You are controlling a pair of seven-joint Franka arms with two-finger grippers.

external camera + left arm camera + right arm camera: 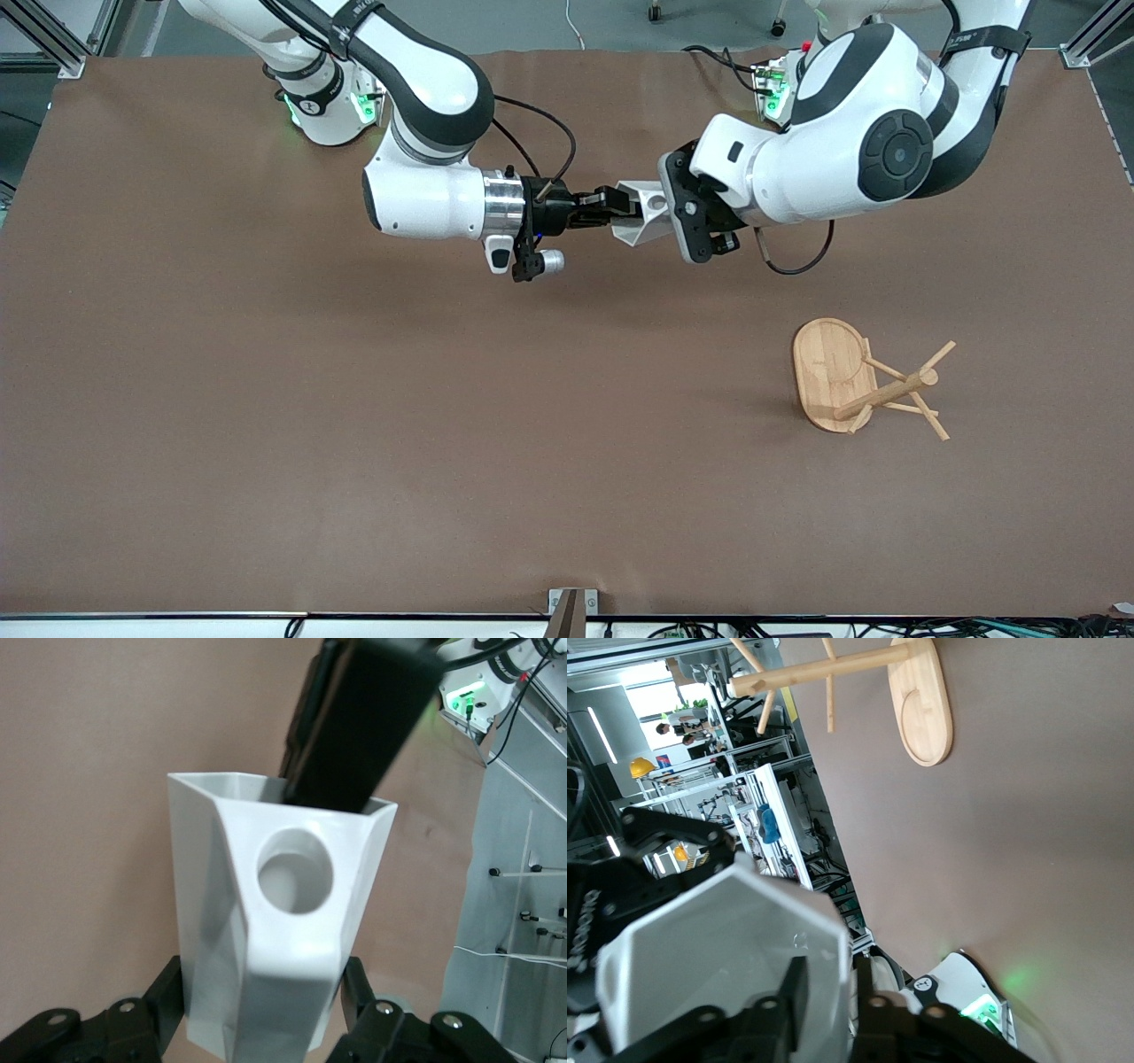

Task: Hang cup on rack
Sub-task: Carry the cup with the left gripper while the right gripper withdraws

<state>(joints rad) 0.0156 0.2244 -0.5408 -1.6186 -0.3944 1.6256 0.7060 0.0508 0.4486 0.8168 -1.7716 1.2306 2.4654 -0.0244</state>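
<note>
The wooden mug rack [842, 377] stands on the brown table [266, 399] toward the left arm's end, nearest the front camera. Above mid-table, farther up, the white faceted cup [642, 215] is held in the air between both arms: the right gripper [611, 210] pinches its rim wall, the left gripper [680, 213] clamps its base sides.

The cup's [640, 215] base sits hidden between the left gripper's [678, 213] fingers; its rim is partly covered by the right gripper [620, 209]. In the right wrist view the rack's [921, 704] pegs run off the edge.
</note>
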